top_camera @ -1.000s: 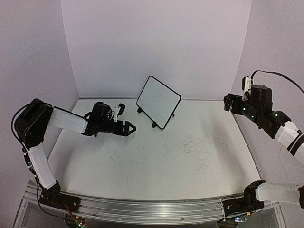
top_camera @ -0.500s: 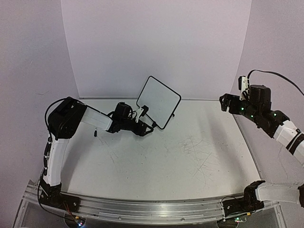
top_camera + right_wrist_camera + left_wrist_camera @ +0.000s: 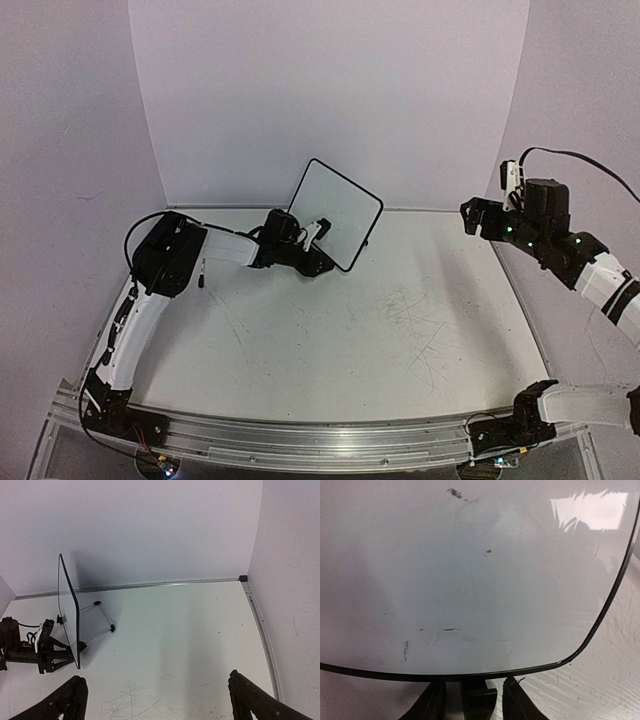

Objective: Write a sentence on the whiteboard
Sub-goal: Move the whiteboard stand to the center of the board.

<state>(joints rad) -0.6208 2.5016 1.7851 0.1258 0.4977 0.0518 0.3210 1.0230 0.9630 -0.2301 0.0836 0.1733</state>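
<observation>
The whiteboard (image 3: 336, 213) stands tilted at the back of the table, white with a thin black frame. Its face (image 3: 470, 570) fills the left wrist view and carries only a few faint dark smudges; the sentence is not in view. My left gripper (image 3: 312, 256) is low at the board's bottom left edge. Its jaws are partly narrowed on either side of a black foot (image 3: 478, 700), and a thin gap still shows beside the foot. My right gripper (image 3: 476, 215) hangs open in the air at the right with nothing between its fingers. From there the board (image 3: 70, 611) appears edge-on.
The board's wire back stand (image 3: 104, 617) rests on the table behind it. A small dark object (image 3: 200, 276) lies by the left arm's elbow. Purple walls close in the back and both sides. The tabletop (image 3: 400, 310) is scratched in the middle.
My left arm has reached forward and right to the board's lower edge, and its jaws have narrowed from wide open. The right gripper shifted slightly left.
</observation>
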